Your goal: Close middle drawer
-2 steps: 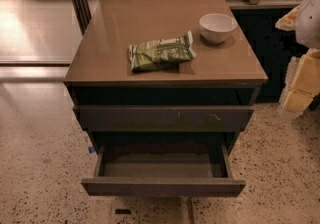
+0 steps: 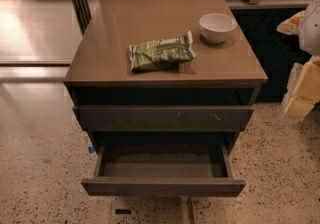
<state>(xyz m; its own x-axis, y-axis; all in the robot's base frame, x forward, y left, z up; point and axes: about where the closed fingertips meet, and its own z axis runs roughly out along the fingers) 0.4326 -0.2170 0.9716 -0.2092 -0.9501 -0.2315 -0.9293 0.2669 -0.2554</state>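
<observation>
The middle drawer [image 2: 163, 170] was found open below the tabletop's [image 2: 115, 43] front edge. The tool [image 2: 306, 88] was held off the right edge, and its grip could not be told.

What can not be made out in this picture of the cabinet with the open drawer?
Camera view, all:
- gripper, right edge beside the cabinet: cut off by the frame.
- middle drawer: rear of its floor lies shadowed under the scratched drawer front.
- cabinet below it: hidden behind the open drawer.
- green bag: print too small to read.

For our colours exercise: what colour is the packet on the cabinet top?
The packet is green with white print, camera view; gripper at the right edge.
</observation>
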